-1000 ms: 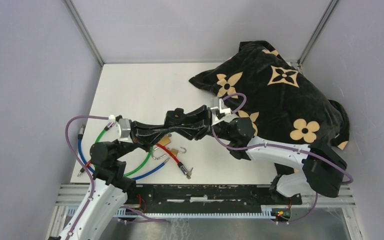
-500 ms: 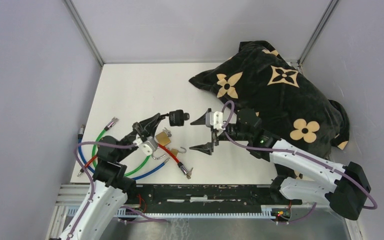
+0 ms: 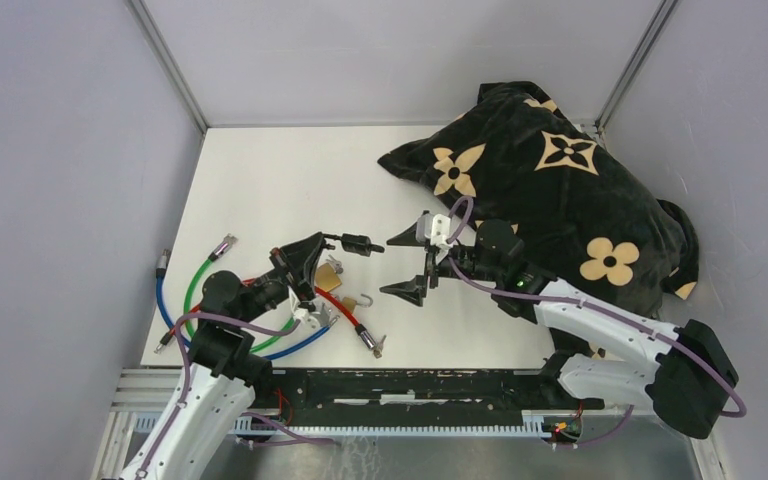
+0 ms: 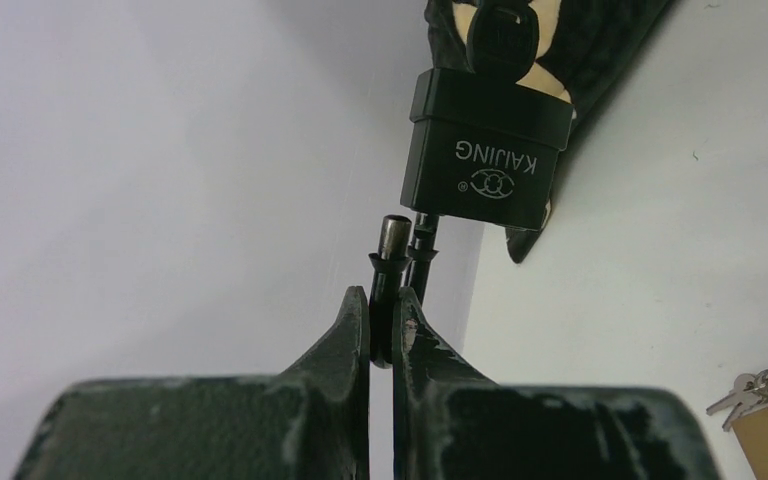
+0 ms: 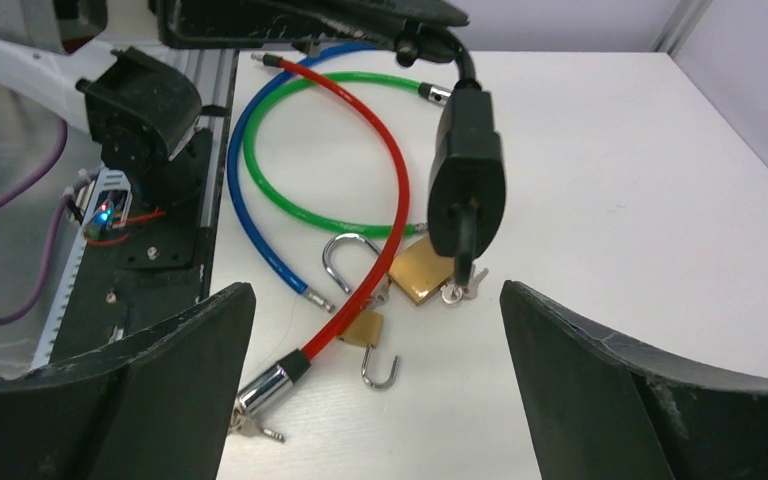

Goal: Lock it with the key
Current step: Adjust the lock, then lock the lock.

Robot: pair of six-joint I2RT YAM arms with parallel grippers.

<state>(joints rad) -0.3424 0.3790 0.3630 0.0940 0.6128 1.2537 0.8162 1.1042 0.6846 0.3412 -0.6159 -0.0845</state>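
The left gripper [image 4: 392, 305] is pressing its fingers together on the thin shackle of the black padlock [image 4: 488, 150], holding it out above the table [image 3: 280, 180], with the shackle's free end showing outside the lock body. A black-headed key [image 4: 501, 38] is sitting in the far end of that padlock. Facing it, just beside the key but not touching it, the right gripper [image 3: 390, 266] is hovering with its jaws spread wide. Below the held padlock, two brass padlocks [image 5: 422, 270] with open shackles are lying on the table among the looped red cable [image 5: 385, 170], green cable [image 5: 290, 215] and blue cable [image 5: 245, 190]. A black flower-patterned cushion [image 3: 560, 190] is lying at the far right corner.
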